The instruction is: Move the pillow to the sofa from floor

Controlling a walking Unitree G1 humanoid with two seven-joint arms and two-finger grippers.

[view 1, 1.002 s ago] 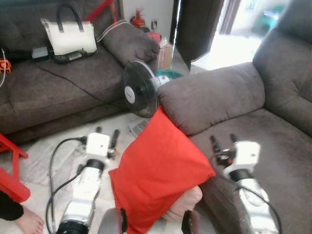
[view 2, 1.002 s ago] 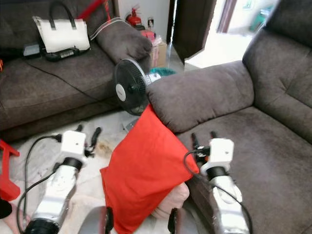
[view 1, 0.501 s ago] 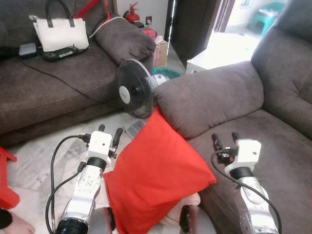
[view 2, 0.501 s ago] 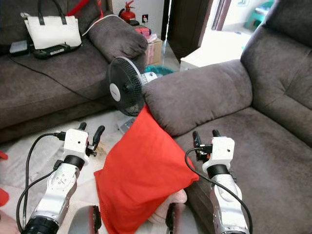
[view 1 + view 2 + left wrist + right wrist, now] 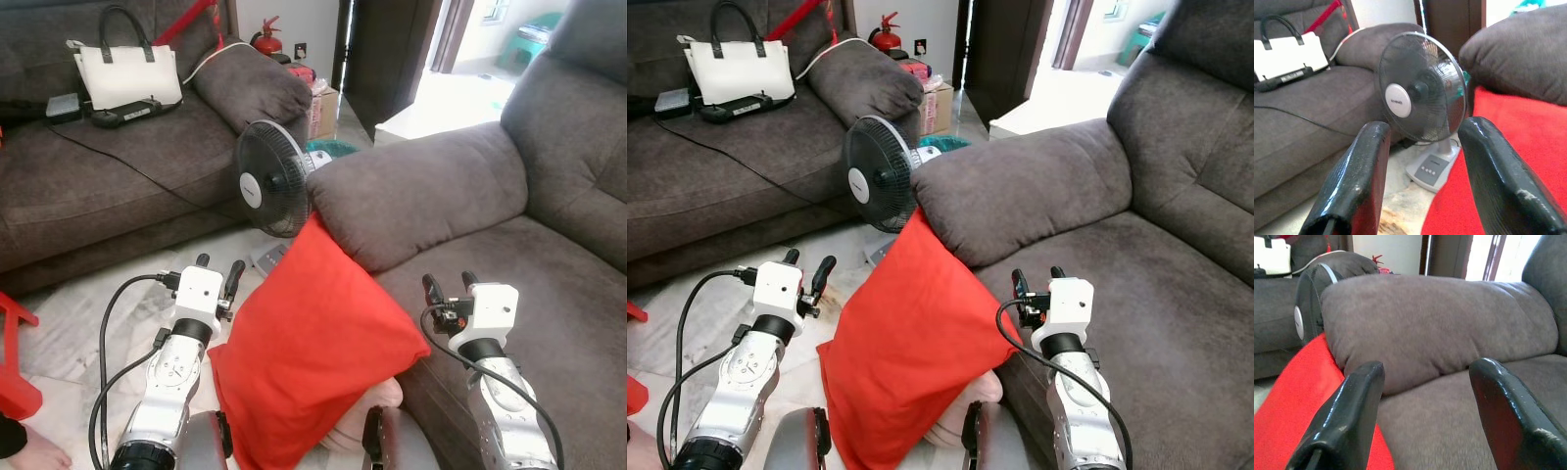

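Red pillow (image 5: 318, 348): leans on edge against the front of the brown sofa (image 5: 549, 264), its upper corner tucked under the sofa armrest (image 5: 421, 191), its lower part down toward the floor (image 5: 88, 304) between the two arms. Not yet on the seat.

Left tool (image 5: 217, 275): fingers apart, empty, just beside the pillow's left edge; in its wrist view the fingers (image 5: 1359, 171) frame the fan and a strip of red fabric.

Right tool (image 5: 447, 287): fingers apart, empty, at the pillow's right corner, over the sofa seat edge; its wrist view looks along the armrest.

Black fan (image 5: 277, 178): standing on the floor just behind the pillow's upper corner, near the left tool's line of reach.

White handbag (image 5: 125, 73): on the second sofa (image 5: 118, 166), well apart.

Risks, as judged:
- Neither tool holds the pillow; a one-sided push could tip it flat onto the floor.
- Soft fabric may slip out of a shallow pinch during the lift.
- Upper corner could snag under the armrest and drag.
- A forward sweep by the left arm could knock the fan over.
- Loose black cable (image 5: 108, 343) by the left arm could catch.
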